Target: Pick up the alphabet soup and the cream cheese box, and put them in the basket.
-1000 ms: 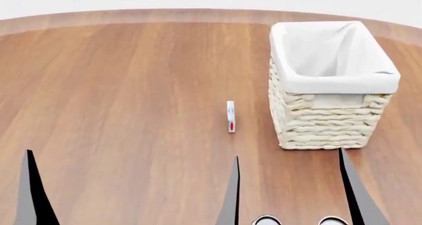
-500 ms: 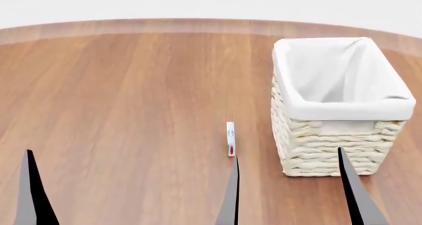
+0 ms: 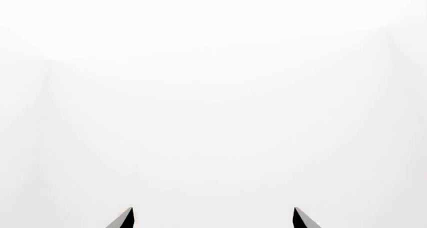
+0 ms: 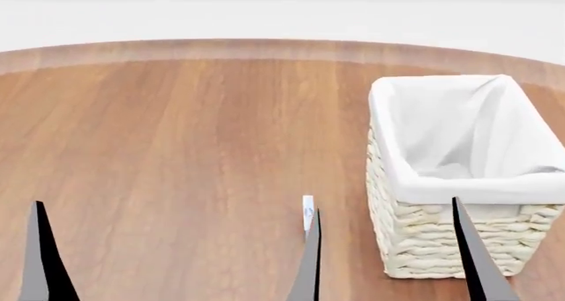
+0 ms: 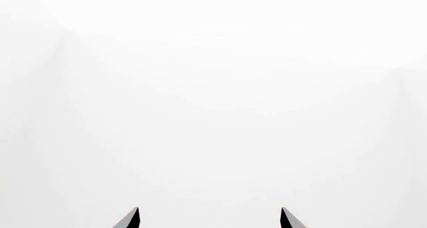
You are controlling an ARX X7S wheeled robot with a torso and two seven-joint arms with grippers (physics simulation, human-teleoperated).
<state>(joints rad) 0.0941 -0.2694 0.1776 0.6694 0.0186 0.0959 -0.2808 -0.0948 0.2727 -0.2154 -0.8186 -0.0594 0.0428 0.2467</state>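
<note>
The cream cheese box [image 4: 307,212] stands on its thin edge on the wooden table, just left of the basket [image 4: 422,243]. Its lower part is hidden behind a dark finger of my right gripper [image 4: 388,255]. That gripper is open and empty, with its fingers straddling the basket's near left corner in the head view. Only one finger [image 4: 40,251] of my left arm shows there, at the far left. The left wrist view shows my left gripper [image 3: 213,212] open against blank white, as does the right wrist view for my right gripper [image 5: 209,212]. The alphabet soup is out of view.
The round wooden table [image 4: 176,142] stretches to a curved far edge, with a white floor beyond it. The basket's white cloth liner [image 4: 459,135] shows nothing inside where I can see.
My whole body has moved forward: in the head view the basket and the cream cheese box have slid down the frame and more of the far table edge shows. The gripper fingers hold the same places in that view.
</note>
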